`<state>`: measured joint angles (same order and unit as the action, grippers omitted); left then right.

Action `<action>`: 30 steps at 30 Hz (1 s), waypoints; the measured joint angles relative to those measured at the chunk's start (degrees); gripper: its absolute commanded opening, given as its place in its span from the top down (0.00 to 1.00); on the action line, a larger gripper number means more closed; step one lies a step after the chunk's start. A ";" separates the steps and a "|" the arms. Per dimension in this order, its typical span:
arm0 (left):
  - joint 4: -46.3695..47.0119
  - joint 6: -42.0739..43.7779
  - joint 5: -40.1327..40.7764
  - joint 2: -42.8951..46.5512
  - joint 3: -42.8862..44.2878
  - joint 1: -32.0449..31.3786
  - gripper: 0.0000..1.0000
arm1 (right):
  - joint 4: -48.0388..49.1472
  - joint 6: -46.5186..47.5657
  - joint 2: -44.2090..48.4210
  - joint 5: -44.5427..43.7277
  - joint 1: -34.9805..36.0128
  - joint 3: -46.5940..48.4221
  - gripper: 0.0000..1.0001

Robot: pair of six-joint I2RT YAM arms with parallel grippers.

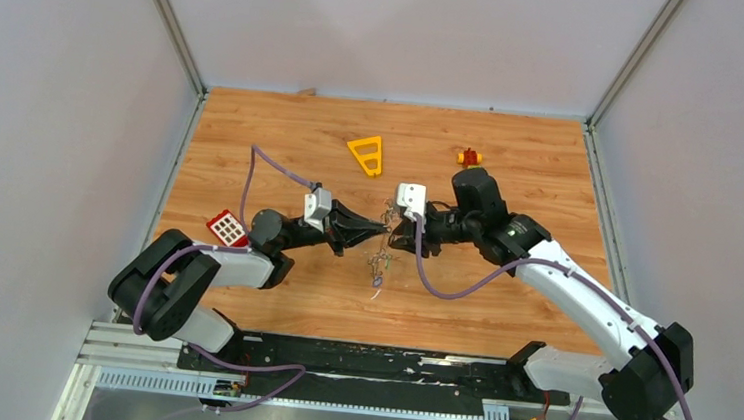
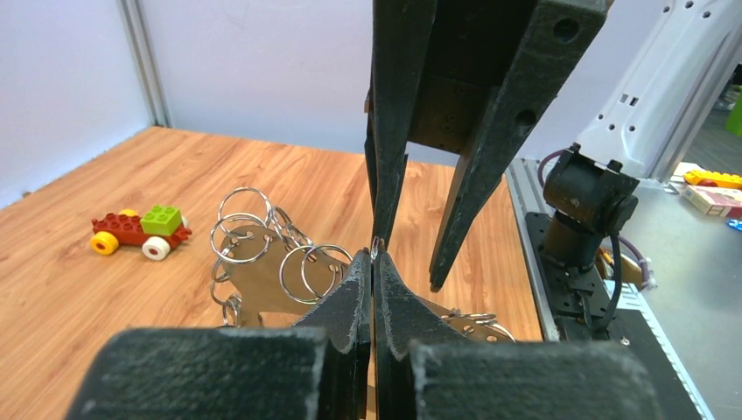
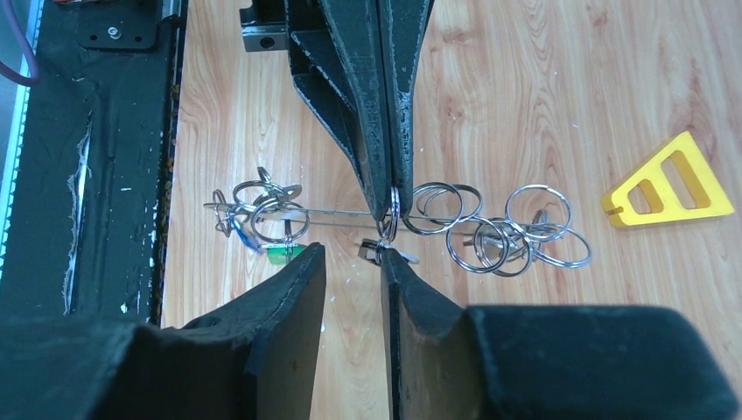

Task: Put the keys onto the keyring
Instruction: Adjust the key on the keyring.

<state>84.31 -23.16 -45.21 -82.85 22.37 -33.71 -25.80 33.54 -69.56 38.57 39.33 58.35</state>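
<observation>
Overhead: left gripper [image 1: 376, 230] and right gripper [image 1: 394, 234] meet at centre, with the keys [image 1: 378, 263] at their 6 o'clock. Left wrist: left jaws clenched. Right wrist: right jaws apart, grasping nothing. At 12 o'clock, the left gripper pinches the keyring [image 3: 391, 214].

Wood-grain table [image 1: 254, 131]. On it:
- yellow triangle [image 1: 366, 155], back centre
- block toy [image 1: 468, 158], to the right of the triangle, well apart from it
- red-and-white grid tile [image 1: 227, 227], left side
- centre: keys [image 3: 254, 210] with a green tag, plus split rings [image 3: 490, 236], bunched along the thin keyring [image 3: 341, 213]. Can't tell if the whole bunch touches the wood.
</observation>
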 measured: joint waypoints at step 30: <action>0.28 -0.15 -4.85 -0.66 0.02 0.00 1.00 | -0.15 1.75 1.44 2.10 -0.42 -0.46 0.76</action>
<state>84.60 -23.31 -50.06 -83.50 22.39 -33.71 -25.96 35.29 -68.12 40.66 38.92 57.89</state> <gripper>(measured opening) 0.006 0.259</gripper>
